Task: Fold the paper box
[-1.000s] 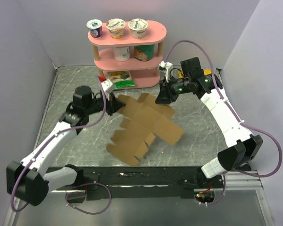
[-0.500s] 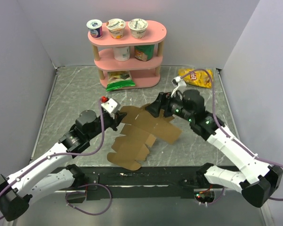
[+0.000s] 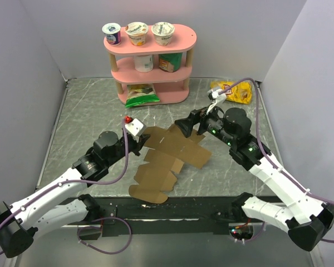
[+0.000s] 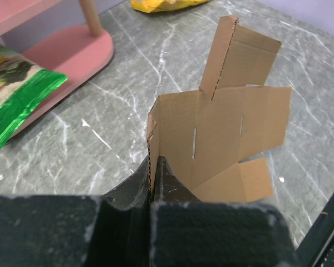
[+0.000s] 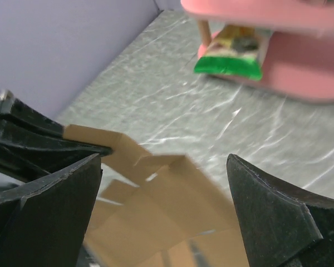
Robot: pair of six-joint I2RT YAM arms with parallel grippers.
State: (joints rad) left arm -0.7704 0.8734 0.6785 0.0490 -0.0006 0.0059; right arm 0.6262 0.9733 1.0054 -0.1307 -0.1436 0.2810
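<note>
Left pincer (image 3: 139,143): jaws pinched tight on the left edge of the paper box (image 3: 167,161). Paper box: flat die-cut brown sheet (creases and two narrow slots visible in the left wrist view), held up off the worktop (image 3: 83,111) between both arms, in front of the pink shelf (image 3: 150,61). Right pincer (image 3: 183,127): spread wide above the sheet's far edge, gripping nothing. Yellow chip bag (image 3: 234,92): far right, well apart from the sheet.
</note>
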